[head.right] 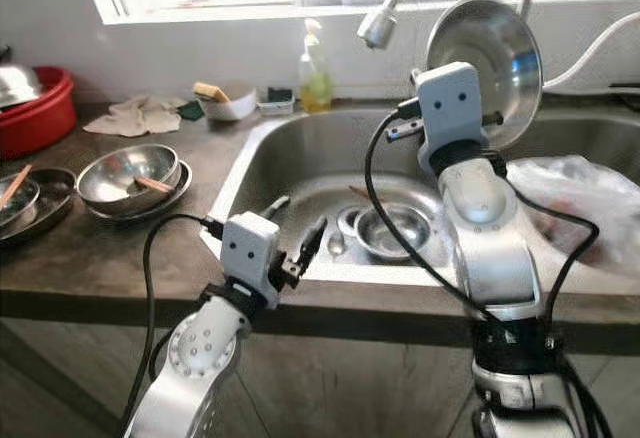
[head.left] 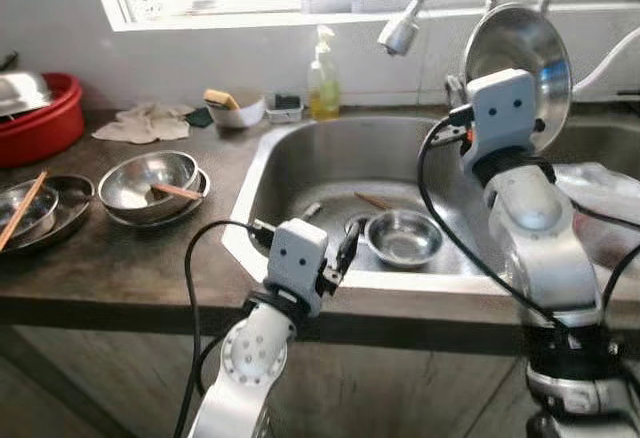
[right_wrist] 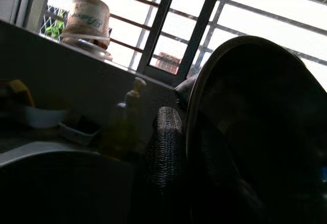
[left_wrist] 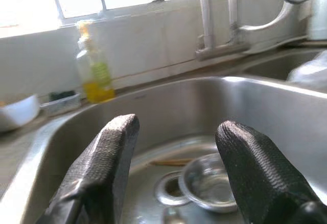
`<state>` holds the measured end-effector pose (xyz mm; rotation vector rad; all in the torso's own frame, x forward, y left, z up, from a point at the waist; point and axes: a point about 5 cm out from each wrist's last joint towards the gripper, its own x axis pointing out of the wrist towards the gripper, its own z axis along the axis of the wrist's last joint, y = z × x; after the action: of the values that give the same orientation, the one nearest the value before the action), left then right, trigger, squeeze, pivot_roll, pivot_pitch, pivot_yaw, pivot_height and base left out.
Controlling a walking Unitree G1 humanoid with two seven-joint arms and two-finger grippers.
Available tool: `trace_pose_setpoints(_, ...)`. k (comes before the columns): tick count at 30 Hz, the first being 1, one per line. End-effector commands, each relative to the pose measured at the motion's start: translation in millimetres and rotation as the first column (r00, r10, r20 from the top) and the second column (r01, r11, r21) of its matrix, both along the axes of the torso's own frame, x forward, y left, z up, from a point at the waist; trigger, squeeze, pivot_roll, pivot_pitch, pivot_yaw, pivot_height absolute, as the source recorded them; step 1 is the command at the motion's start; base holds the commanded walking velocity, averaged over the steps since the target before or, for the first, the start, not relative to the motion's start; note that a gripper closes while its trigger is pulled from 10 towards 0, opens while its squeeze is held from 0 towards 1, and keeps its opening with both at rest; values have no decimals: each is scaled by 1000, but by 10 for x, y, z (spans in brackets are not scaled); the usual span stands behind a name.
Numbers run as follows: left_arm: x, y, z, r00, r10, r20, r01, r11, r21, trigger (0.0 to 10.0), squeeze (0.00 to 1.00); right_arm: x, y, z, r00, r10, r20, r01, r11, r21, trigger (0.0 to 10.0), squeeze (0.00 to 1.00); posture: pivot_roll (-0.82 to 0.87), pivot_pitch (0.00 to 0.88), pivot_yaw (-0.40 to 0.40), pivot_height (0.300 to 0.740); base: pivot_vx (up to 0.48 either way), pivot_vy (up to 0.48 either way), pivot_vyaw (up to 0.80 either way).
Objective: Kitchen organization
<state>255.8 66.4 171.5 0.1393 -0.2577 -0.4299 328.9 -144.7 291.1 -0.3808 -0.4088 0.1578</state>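
Right gripper point(right_wrist: 176, 147) clamps one steel bowl point(head.left: 520, 58) upright; left gripper point(left_wrist: 176, 178), fingers apart, has one small bowl point(left_wrist: 212, 183) beyond it.

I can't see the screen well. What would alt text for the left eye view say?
A robot's right gripper holds a large steel bowl up on edge above a kitchen sink, while its left gripper hovers open at the sink's front rim. A small steel bowl sits by the drain; more bowls with chopsticks wait on the counter to the left.

Sink point(head.left: 300, 173) basin mostly open; small bowl point(head.left: 403, 236) obstructs.
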Motion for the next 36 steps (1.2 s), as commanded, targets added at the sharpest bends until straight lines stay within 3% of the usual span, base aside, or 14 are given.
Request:
trace_pose_setpoints(1, -3, -41, 0, 1000, -3, 1, 3, 1000, -4, 10000, 0, 56, -75, -18, 999, -24, -42, 22, 999, -33, 10000, 0, 60, 55, 1, 740, 266, 0, 0)
trace_pose_setpoints(10, -1, -25, -8, 1000, 7, -9, -7, 1000, -7, 10000, 0, 202, -102, -128, 985, -10, -175, -6, 996, -93, 10000, 0, 66, 63, 0, 740, 30, 0, 0)
trace_pose_setpoints(12, -10, -22, -8, 1000, 4, -11, -4, 1000, -8, 10000, 0, 303, -111, -198, 966, 1, -258, -34, 992, -124, 10000, 0, 66, 68, 0, 740, 0, 0, 0)
trace_pose_setpoints(14, -10, -22, -8, 1000, 4, -11, -4, 1000, -8, 10000, 0, 303, -111, -198, 966, 1, -258, -34, 992, -124, 10000, 0, 66, 68, 0, 740, 0, 0, 0)
trace_pose_setpoints(17, -30, -41, -12, 1000, -3, -18, 2, 1000, -11, 10000, 0, 460, -141, -335, 918, 15, -396, -82, 985, -151, 10000, 0, 71, 82, -1, 740, 0, 0, 0)
trace_pose_setpoints(22, -68, -55, -3, 1000, -10, -21, 9, 1000, -13, 10000, 0, 589, -175, -454, 875, -5, -483, -96, 978, -184, 10000, 0, 84, 98, -7, 740, 0, 0, 0)
trace_pose_setpoints(23, -94, -50, -9, 1000, -12, -28, 12, 1000, -13, 10000, 0, 666, -214, -555, 842, -44, -537, -83, 974, -209, 10000, 0, 89, 112, -7, 740, 0, 0, 0)
trace_pose_setpoints(36, -234, -61, -53, 997, -25, -66, 25, 1000, -12, 10000, 0, 750, -436, -900, 742, -193, -642, -11, 954, -299, 10000, 0, 97, 154, -13, 740, 0, 0, 0)
